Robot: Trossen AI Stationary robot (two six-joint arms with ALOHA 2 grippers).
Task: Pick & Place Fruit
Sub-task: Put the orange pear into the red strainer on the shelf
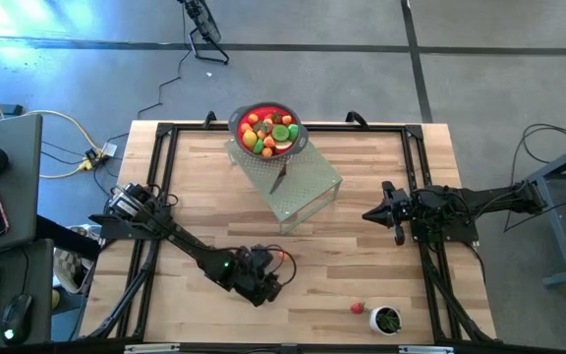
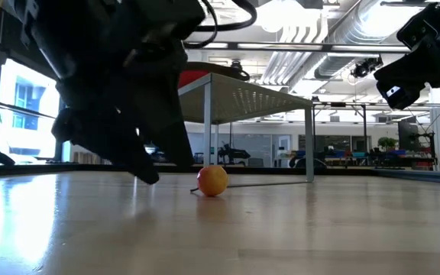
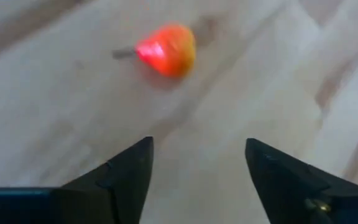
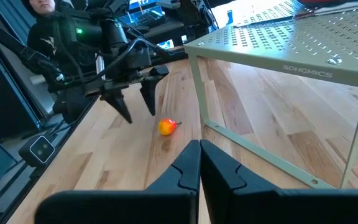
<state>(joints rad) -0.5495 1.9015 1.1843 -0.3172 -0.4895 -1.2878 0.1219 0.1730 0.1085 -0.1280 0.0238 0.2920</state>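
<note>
High view: left gripper (image 1: 281,272) sits low over the near-centre tabletop (image 1: 362,256), jaws open and holding nothing. Just beyond its fingertips (image 4: 153,107) an orange-red fruit (image 4: 166,127) lies on the wood, apart from both fingers; the left wrist view shows it ahead of the gap between them, stem to one side. Low view puts the fruit beside the near leg of the rack (image 1: 308,187). A red bowl (image 1: 268,131) heaped with mixed fruit stands on the rack's far corner, a knife (image 1: 279,179) on the rack top. Near the front edge, a red piece (image 1: 358,308) lies beside a white cup (image 1: 387,320). Right gripper (image 1: 370,213) hovers at the right side, jaws closed, empty.
</note>
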